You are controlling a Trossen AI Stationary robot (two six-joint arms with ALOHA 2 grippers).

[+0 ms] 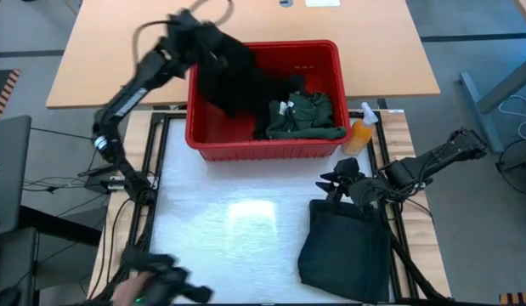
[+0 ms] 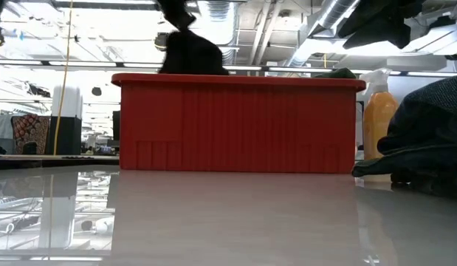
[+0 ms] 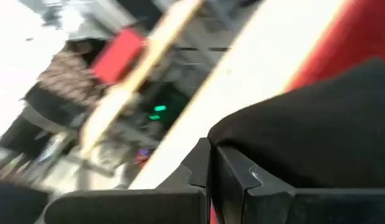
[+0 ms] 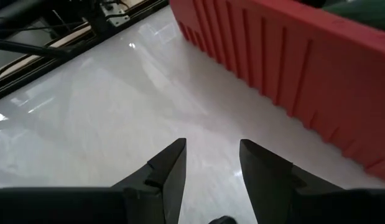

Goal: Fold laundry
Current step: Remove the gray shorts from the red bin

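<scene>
From above, my left gripper (image 1: 188, 25) is clamped on a black garment (image 1: 229, 72) at the far left corner of the red basket (image 1: 263, 146). The cloth hangs from my fingers and trails toward the basket's middle, so its long axis runs from my grip diagonally toward the green shirt (image 1: 303, 115), which lies crumpled in the basket's right half. The bare white mat (image 1: 237, 221) lies nearer the camera than the basket; I judge the garment must come that way, and my left arm is plainly the nearer one. My right gripper (image 1: 332, 183) waits just beside a dark folded piece (image 1: 343, 246) on the mat's right side (an orange bottle (image 1: 360, 134) stands by the basket's corner).

At table height, the black garment (image 2: 187, 52) rises above the basket's rim (image 2: 239, 80), hanging roughly upright.

My left wrist shows black cloth (image 3: 316, 130) against my fingers, shut on it.

My right wrist shows my fingers (image 4: 170, 165) parted, holding nothing, over bare mat, the basket wall (image 4: 292, 62) ahead.
</scene>
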